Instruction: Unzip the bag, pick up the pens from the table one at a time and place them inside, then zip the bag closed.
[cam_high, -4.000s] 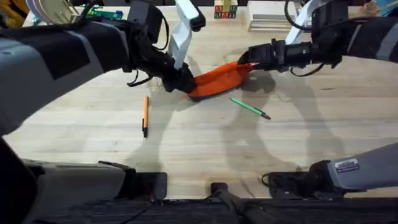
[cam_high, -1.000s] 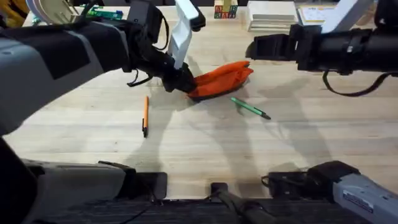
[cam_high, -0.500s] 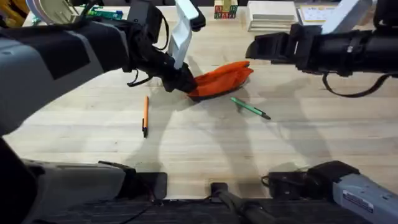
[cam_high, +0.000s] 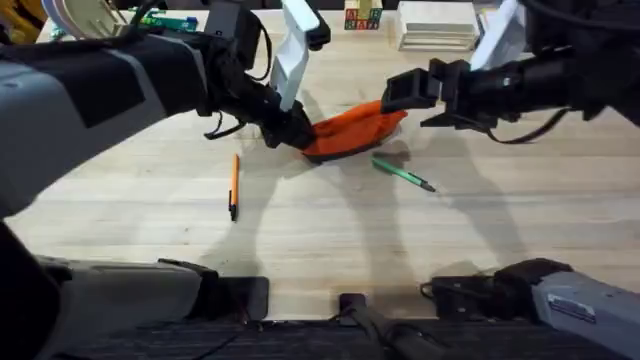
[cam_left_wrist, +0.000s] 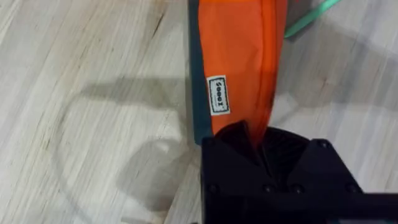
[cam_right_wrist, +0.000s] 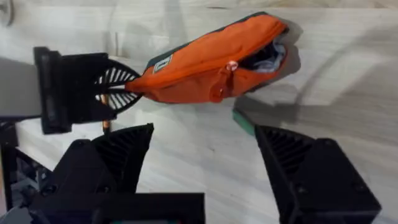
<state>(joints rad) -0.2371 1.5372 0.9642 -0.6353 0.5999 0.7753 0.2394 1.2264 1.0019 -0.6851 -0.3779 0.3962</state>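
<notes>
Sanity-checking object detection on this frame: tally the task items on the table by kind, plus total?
Bag: 1, the orange pouch, one end pinched by the left gripper, partly unzipped at the other end.
Pens: 2, an orange pen and a green pen, both lying on the table.
Total: 3.
The right gripper is open above the pouch.

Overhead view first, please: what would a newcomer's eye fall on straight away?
The bright orange bag near the table's middle, one end pinched in the left claw and the other end gaping open. The right claw hangs open above it. Two pens lie loose on the wood: the green pen just in front of the bag, the orange pen further left.
</notes>
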